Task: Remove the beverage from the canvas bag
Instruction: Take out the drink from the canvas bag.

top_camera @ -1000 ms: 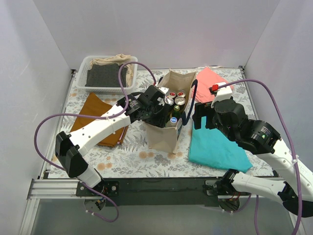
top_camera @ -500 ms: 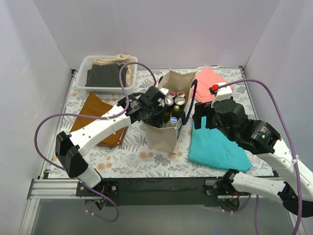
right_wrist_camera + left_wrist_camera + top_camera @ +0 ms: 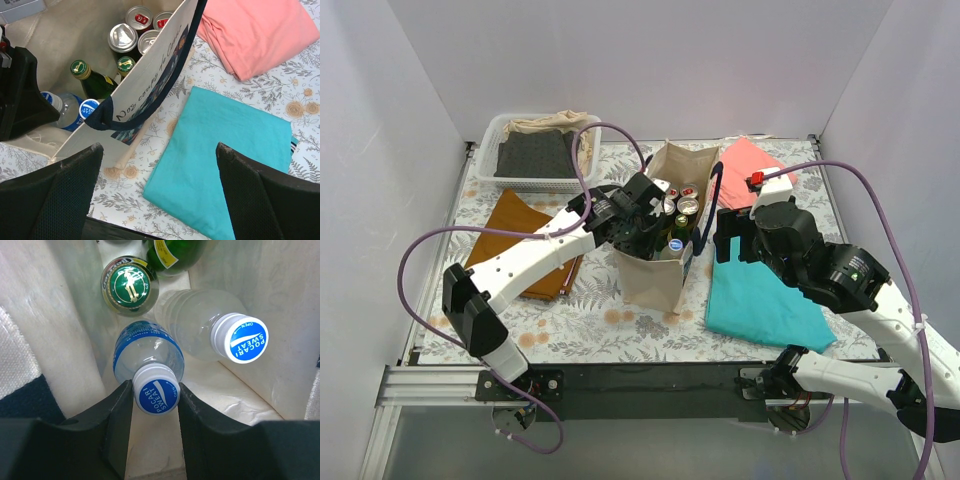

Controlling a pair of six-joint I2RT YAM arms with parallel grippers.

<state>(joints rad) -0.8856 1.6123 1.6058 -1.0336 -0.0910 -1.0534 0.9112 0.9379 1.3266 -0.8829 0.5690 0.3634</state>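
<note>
Beige canvas bag (image 3: 655, 282) with dark navy handles is standing upright and open near the middle of the flower-patterned counter (image 3: 590, 322), with the left gripper (image 3: 155, 399) reaching down into its mouth. Over the past second the black jaws have been closing. They are now clenching the neck of a clear plastic bottle with a blue-and-white screw cap (image 3: 148, 354), and the cap is sitting squarely between the two fingers. From overhead, the left arm's posture is changing only slightly, so the bottle is not yet rising. It is remaining deep inside the bag, at the end nearest the counter's near edge.

A second identical clear bottle (image 3: 210, 332) is lying tilted just beside it, and a green glass bottle with a gold-printed cap (image 3: 129, 285) is standing behind. Silver drink cans (image 3: 123, 36) are crowding the bag's far end.

The right gripper (image 3: 159, 147) is hanging with its jaws spread wide and holding nothing, as it has been throughout. It is hovering above the bag's right wall and a folded turquoise cloth (image 3: 225, 150) toward the counter's right edge.

The grasp appears to be made, leaving the lift as the remaining work. A straight upward pull looks wisest, since the hold is only on the slim neck and the soft bag wall and navy handle are sitting close by.
</note>
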